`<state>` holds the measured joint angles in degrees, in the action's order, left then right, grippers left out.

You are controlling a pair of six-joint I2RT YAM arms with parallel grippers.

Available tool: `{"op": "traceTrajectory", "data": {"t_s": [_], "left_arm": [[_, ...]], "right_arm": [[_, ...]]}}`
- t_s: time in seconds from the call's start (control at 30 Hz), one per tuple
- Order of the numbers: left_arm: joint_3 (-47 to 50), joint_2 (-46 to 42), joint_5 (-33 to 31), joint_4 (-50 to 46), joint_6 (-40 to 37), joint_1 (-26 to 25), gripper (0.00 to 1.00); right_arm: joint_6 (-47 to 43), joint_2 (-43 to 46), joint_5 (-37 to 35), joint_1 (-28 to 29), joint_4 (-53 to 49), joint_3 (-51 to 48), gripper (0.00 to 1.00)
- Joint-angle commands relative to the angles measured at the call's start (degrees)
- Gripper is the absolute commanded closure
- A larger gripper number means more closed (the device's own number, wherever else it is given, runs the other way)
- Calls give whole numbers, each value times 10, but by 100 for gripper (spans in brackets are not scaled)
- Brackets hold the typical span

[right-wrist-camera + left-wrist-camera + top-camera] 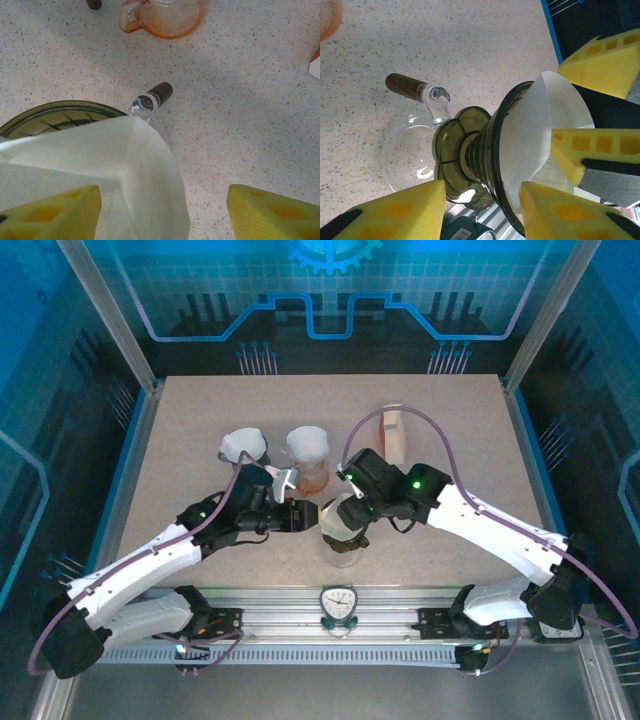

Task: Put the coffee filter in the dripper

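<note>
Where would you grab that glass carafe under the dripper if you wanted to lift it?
Probably the dark wooden handle. It sticks out sideways from the neck of the glass carafe, clear of the dripper sitting on top. Come down from above with the fingers straddling it. The round glass body looks slippery and wide by comparison.

You've got a speckled beige tabletop. Back centre: orange-tinted glass jug, upright, handle toward the left. Just left of it, a white cone-shaped item, can't tell what. Right of the jug, apart: orange-and-white carton. Near the front, a clear glass carafe with a dark brown handle. Round dial on the front rail.
</note>
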<state>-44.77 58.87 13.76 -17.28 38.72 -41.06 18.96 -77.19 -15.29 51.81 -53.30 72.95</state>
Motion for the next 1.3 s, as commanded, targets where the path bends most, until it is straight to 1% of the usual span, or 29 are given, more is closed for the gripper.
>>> {"op": "traceTrajectory", "data": {"t_s": [0.0, 0.33, 0.53, 0.77, 0.87, 0.93, 1.03, 1.07, 1.2, 1.27], "left_arm": [[15, -11, -10, 7, 6, -1, 54], [21, -15, -11, 11, 5, 0, 53], [22, -16, -8, 15, 8, 1, 52], [25, -36, -9, 20, 19, 5, 44], [24, -36, -10, 17, 19, 5, 43], [25, -36, -7, 19, 21, 5, 40], [27, -38, -4, 22, 23, 5, 35], [27, -39, -5, 23, 23, 5, 34], [25, -39, -4, 22, 23, 5, 33], [24, -37, 0, 26, 22, 6, 27]], "right_arm": [[7, -21, -11, 6, 16, -3, 30], [5, -67, -6, 9, 23, -13, 28], [10, -74, -13, 9, 34, -30, 28], [17, -58, -24, 10, 63, -55, 28], [15, -46, -26, 11, 71, -47, 27], [14, -36, -27, 12, 71, -36, 27], [18, -18, -28, 12, 68, -23, 26], [20, -12, -29, 12, 67, -21, 24], [30, 13, -34, 12, 63, -19, 21], [32, 19, -34, 13, 57, -20, 21]]}}
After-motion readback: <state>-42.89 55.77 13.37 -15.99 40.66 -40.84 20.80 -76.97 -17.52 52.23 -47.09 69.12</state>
